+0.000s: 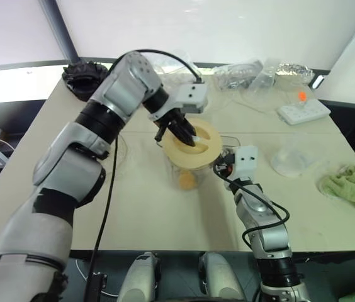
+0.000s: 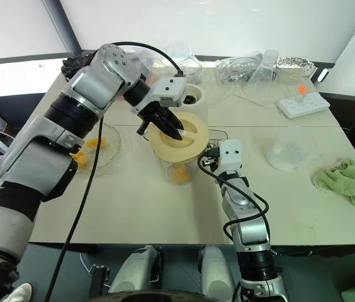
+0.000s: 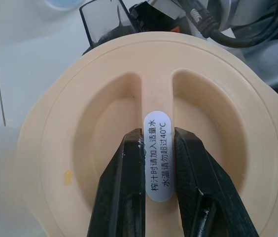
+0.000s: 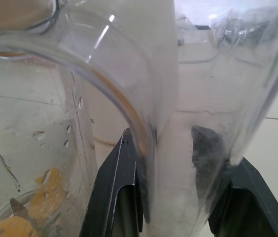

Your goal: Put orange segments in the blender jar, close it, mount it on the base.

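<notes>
My left gripper (image 3: 157, 148) is pinched tight on the centre ridge of the flat round cream lid (image 1: 192, 143), which sits on top of the large clear plastic blender jar (image 2: 179, 168). My right gripper (image 4: 173, 143) is clamped around that jar's side handle (image 4: 178, 163). Glossy orange segments (image 1: 187, 180) lie in the jar's bottom; the cream-white cylindrical base (image 2: 190, 95) stands behind the jar.

Clear blender jar (image 2: 179, 165) upright near the table's middle — ribbed, with orange segments (image 2: 180, 173) glossy and yellow-orange at its bottom around the blade. Round cream lid (image 3: 149, 143) over its mouth, tilted, with a raised centre ridge bearing a white label. Cream-white base (image 2: 190, 95) farther back, dark socket upward — well apart from the jar.
</notes>
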Action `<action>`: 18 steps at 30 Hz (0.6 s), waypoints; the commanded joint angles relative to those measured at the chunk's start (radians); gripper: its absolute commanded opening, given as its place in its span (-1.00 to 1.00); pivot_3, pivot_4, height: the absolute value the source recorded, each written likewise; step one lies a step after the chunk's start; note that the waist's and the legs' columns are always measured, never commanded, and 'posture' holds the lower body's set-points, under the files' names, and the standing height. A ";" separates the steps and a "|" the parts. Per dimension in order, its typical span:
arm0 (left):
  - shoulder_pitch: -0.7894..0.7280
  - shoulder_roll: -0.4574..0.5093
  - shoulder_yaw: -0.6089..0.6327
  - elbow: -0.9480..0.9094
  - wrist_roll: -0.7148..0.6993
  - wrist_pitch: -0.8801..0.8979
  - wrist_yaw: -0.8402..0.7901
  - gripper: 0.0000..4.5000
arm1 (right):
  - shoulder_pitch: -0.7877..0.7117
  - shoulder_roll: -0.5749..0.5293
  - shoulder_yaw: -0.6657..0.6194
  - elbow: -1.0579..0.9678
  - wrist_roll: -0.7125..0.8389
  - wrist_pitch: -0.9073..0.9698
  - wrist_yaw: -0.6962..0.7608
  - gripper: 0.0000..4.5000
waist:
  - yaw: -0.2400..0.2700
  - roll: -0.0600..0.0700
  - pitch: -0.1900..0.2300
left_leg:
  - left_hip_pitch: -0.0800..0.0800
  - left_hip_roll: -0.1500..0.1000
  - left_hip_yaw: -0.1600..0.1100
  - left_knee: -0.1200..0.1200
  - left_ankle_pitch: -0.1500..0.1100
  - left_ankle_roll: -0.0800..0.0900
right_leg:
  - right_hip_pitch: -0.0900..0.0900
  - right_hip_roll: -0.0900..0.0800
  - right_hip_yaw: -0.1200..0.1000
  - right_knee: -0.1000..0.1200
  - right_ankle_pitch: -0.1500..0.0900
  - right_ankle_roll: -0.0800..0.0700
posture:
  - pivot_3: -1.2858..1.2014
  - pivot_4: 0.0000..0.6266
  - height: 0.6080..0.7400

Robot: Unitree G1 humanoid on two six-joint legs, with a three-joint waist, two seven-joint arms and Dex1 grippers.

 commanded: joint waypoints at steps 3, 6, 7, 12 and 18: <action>0.067 -0.024 -0.031 0.018 0.121 0.190 0.118 -0.89 | 0.006 -0.003 -0.048 -0.009 -0.008 -0.017 -0.022 -0.58 | 0.003 0.000 -0.003 | 0.000 0.000 0.000 0.000 0.000 0.000 | 0.001 0.000 0.000 0.000 -0.001 0.001 | 0.03 -0.52 1.00; 0.072 -0.034 -0.012 -0.002 0.140 0.290 0.183 -0.89 | 0.015 0.000 -0.043 -0.011 -0.013 -0.020 -0.024 -0.58 | 0.011 0.001 -0.005 | 0.001 -0.001 -0.002 0.000 0.000 0.000 | 0.003 -0.001 0.000 0.000 -0.003 0.004 | 0.03 -0.52 1.00; 0.071 -0.035 -0.005 -0.015 0.143 0.344 0.207 -0.89 | 0.020 0.001 -0.039 -0.009 -0.015 -0.022 -0.024 -0.58 | 0.015 0.001 -0.006 | 0.002 -0.001 -0.002 0.000 0.000 0.000 | 0.003 -0.001 0.000 0.000 -0.003 0.005 | 0.03 -0.52 1.00; 0.081 -0.026 0.008 -0.091 0.140 0.542 0.280 -0.89 | 0.025 0.004 -0.027 0.000 -0.019 -0.027 -0.022 -0.58 | 0.021 0.001 -0.008 | 0.003 -0.001 -0.002 0.000 0.000 0.000 | 0.005 -0.001 0.000 -0.001 -0.003 0.005 | 0.03 -0.52 1.00; 0.108 -0.002 0.002 -0.204 0.121 0.664 0.292 -0.89 | 0.027 0.006 -0.021 0.012 -0.025 -0.035 -0.020 -0.58 | 0.019 0.001 -0.008 | 0.003 -0.001 -0.002 0.000 0.000 0.000 | 0.005 -0.001 0.000 -0.002 -0.003 0.004 | 0.03 -0.52 1.00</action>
